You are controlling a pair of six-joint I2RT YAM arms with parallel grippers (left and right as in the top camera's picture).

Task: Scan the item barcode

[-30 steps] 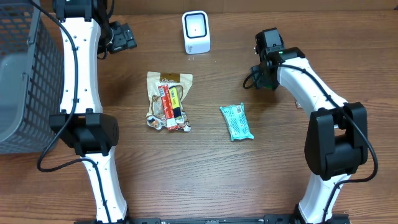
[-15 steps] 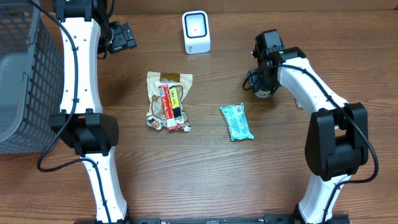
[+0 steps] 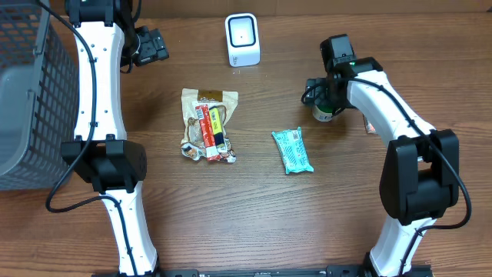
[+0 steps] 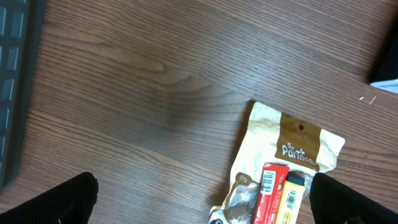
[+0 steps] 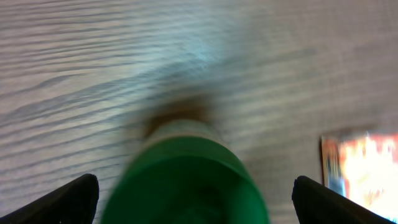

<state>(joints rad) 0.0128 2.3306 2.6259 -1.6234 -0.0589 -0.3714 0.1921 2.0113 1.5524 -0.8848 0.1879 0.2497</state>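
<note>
Right of the barcode scanner (image 3: 243, 38), your right gripper (image 5: 196, 200) hangs over the green-capped container (image 3: 324, 114), jaws full wide, straddling the cap, not gripping. It stands on the desk (image 3: 254, 223), well apart from the scanner. Left gripper (image 4: 205, 202): jaws wide, empty, over bare desk near the snack pouch (image 4: 283, 165).

Bright even light, soft faint shadows. Right wrist view badly blurred, green cap (image 5: 186, 177) defocused; other two views sharp.
</note>
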